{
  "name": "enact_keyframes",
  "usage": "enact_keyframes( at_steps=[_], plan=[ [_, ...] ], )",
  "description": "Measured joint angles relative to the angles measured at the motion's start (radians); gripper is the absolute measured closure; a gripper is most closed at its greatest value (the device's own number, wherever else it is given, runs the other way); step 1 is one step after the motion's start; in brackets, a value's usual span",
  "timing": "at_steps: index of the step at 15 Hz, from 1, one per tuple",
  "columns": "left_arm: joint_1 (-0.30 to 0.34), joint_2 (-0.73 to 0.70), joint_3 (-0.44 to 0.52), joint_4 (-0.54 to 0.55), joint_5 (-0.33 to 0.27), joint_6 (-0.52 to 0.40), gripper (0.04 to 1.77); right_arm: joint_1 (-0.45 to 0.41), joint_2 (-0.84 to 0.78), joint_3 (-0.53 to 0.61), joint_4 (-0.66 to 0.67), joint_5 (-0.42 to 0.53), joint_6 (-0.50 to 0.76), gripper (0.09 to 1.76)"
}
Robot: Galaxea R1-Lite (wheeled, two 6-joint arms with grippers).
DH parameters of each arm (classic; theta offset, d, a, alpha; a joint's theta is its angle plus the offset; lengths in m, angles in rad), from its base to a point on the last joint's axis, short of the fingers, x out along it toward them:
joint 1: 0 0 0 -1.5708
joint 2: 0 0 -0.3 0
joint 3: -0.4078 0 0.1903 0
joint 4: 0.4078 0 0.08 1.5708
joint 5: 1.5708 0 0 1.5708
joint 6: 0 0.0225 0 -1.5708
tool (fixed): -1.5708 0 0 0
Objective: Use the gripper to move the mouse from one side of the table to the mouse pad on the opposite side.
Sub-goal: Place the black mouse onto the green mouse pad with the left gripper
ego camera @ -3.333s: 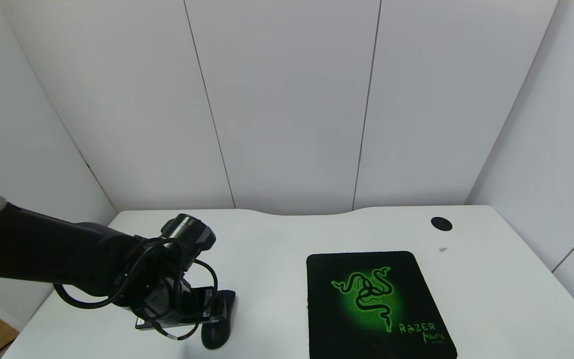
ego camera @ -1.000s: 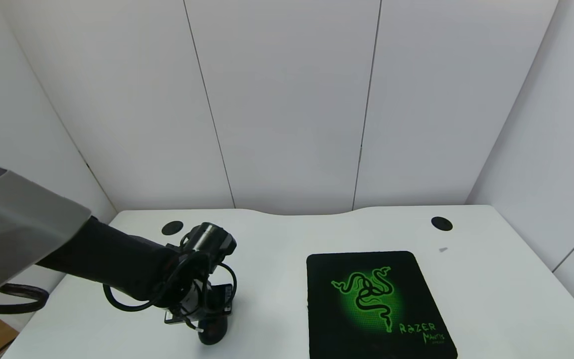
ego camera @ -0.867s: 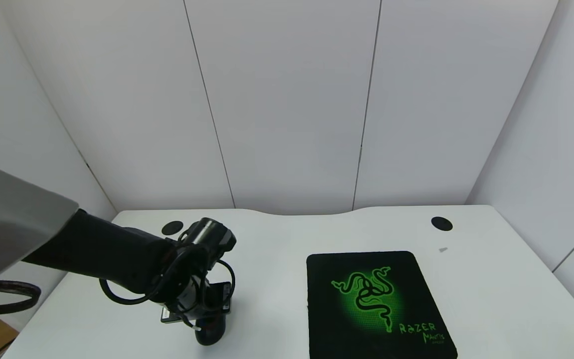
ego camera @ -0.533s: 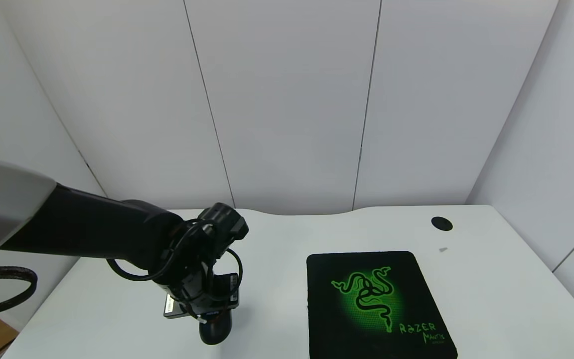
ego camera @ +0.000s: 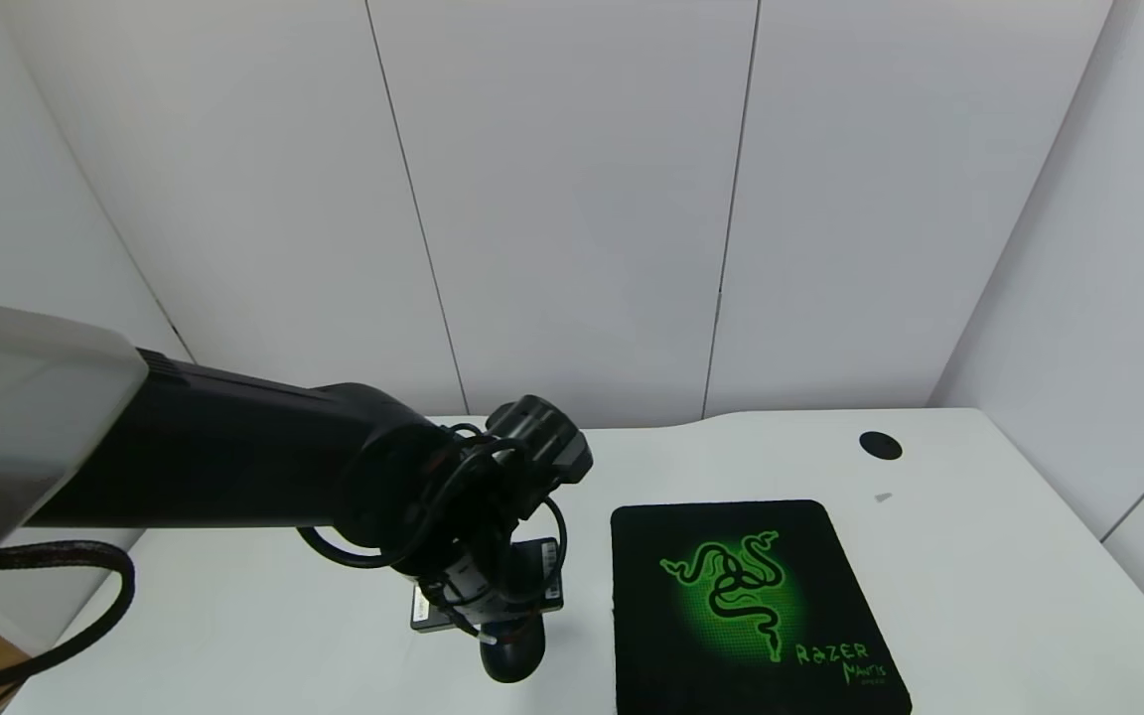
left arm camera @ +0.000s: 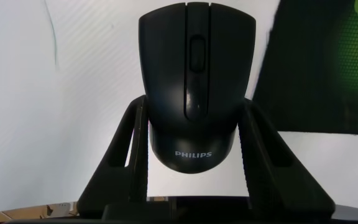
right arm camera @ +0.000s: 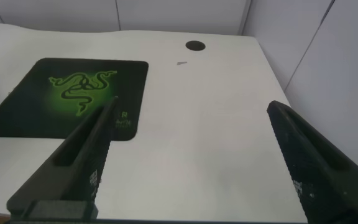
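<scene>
My left gripper (ego camera: 504, 624) is shut on the glossy black mouse (ego camera: 513, 655), gripping its two sides, just left of the mouse pad's left edge. In the left wrist view the mouse (left arm camera: 194, 81) sits between the two fingers (left arm camera: 127, 149), with its "PHILIPS" lettering showing and a corner of the mouse pad (left arm camera: 319, 68) beside it. The black mouse pad (ego camera: 751, 606) with the green Razer logo lies flat on the white table (ego camera: 979, 556). My right gripper (right arm camera: 191, 107) is open and empty above the table, out of the head view; the mouse pad (right arm camera: 73, 93) lies beyond it.
A round black grommet (ego camera: 879, 445) sits at the table's far right and also shows in the right wrist view (right arm camera: 195, 45). A small grey mark (ego camera: 882, 498) lies near it. White walls close the far side and both sides. My left arm (ego camera: 234, 467) reaches across the left half.
My left gripper has carried the mouse to the right, from the table's left side to just beside the pad's left edge. The arm now hides the left grommet.
</scene>
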Motion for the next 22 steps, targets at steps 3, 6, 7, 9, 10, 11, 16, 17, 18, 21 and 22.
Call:
enact_keyframes(
  at_steps=[3, 6, 7, 9, 10, 11, 16, 17, 18, 21, 22],
  plan=[
    [-0.059, 0.037, -0.115, 0.097, -0.003, -0.057, 0.91, 0.0, 0.0, 0.0, 0.0, 0.0, 0.0, 0.14],
    [-0.105, 0.087, -0.214, 0.147, 0.001, -0.081, 0.91, 0.0, 0.0, 0.0, 0.0, 0.0, 0.0, 0.14],
    [-0.116, 0.104, -0.243, 0.156, 0.003, -0.091, 0.91, 0.0, 0.0, 0.0, 0.0, 0.0, 0.0, 0.14],
    [-0.14, 0.139, -0.309, 0.211, 0.004, -0.11, 0.91, 0.0, 0.0, 0.0, 0.0, 0.0, 0.0, 0.14],
    [-0.151, 0.157, -0.338, 0.228, 0.004, -0.13, 0.91, 0.0, 0.0, 0.0, 0.0, 0.0, 0.0, 0.14],
    [-0.162, 0.177, -0.367, 0.232, 0.005, -0.144, 0.91, 0.0, 0.0, 0.0, 0.0, 0.0, 0.0, 0.14],
    [-0.219, 0.261, -0.48, 0.239, 0.031, -0.189, 0.91, 0.0, 0.0, 0.0, 0.0, 0.0, 0.0, 0.14],
    [-0.236, 0.277, -0.499, 0.24, 0.039, -0.196, 0.91, 0.0, 0.0, 0.0, 0.0, 0.0, 0.0, 0.14],
    [-0.252, 0.295, -0.523, 0.241, 0.05, -0.198, 0.91, 0.0, 0.0, 0.0, 0.0, 0.0, 0.0, 0.14],
    [-0.289, 0.352, -0.599, 0.264, 0.117, -0.199, 0.92, 0.0, 0.0, 0.0, 0.0, 0.0, 0.0, 0.14],
    [-0.299, 0.372, -0.627, 0.266, 0.132, -0.199, 0.92, 0.0, 0.0, 0.0, 0.0, 0.0, 0.0, 0.14]
  ],
)
